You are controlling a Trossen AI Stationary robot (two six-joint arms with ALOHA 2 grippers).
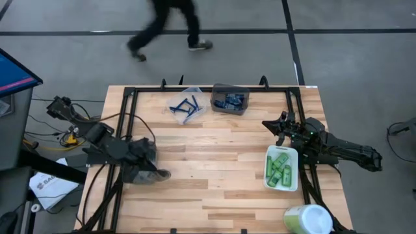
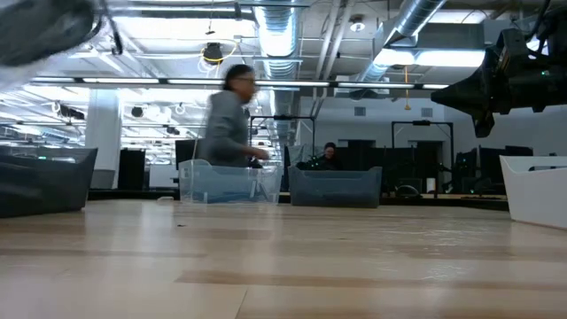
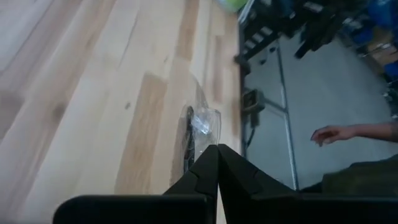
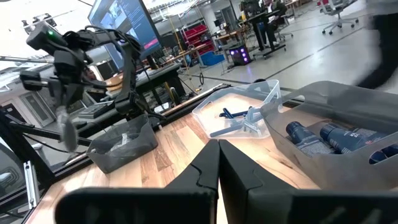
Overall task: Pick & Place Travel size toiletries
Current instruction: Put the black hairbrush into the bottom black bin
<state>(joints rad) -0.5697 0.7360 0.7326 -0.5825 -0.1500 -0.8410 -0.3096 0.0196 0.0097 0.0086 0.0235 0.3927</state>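
Left end effector point(image 1: 162, 174) raised over the table point(image 1: 214, 188), fingers closed, beside a grey bin point(image 1: 138, 164); clear-wrapped disc point(image 3: 200, 124) just ahead. Right end effector point(image 1: 272, 125) raised, closed, empty, near white tray point(image 1: 268, 151) of green bottles point(image 1: 281, 169).

The whole table point(image 1: 214, 162) is seen from straight overhead. It is viewed level at tabletop height toward the room. Both wrist views are aimed closely past shut fingers; the grey bin point(image 1: 229, 101), at twelve o'clock overhead, is shared with the right wrist view point(image 4: 348, 143).
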